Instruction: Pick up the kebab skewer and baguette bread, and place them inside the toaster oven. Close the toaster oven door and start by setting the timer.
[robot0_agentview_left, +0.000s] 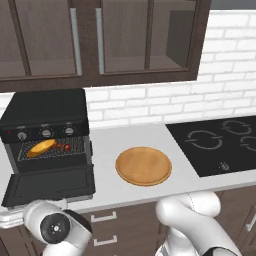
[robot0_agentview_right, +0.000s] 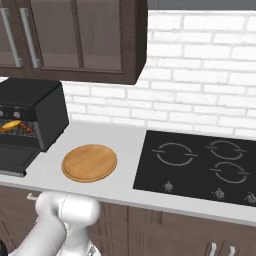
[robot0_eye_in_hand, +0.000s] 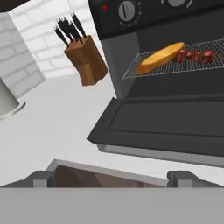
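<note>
Golden bread (robot0_eye_in_hand: 159, 57) and skewer (robot0_eye_in_hand: 195, 56) already on oven (robot0_agentview_left: 45, 107) rack; door (robot0_eye_in_hand: 166, 124) down at twelve o'clock. Claw (robot0_eye_in_hand: 112, 178) spread, empty. Next, probably: lift door shut.

Kitchen bench, bystander items
Round wooden plate (robot0_agentview_left: 144, 166) and black cooktop (robot0_agentview_left: 220, 142) right of the oven; knife block (robot0_eye_in_hand: 85, 61) at ten o'clock.
</note>
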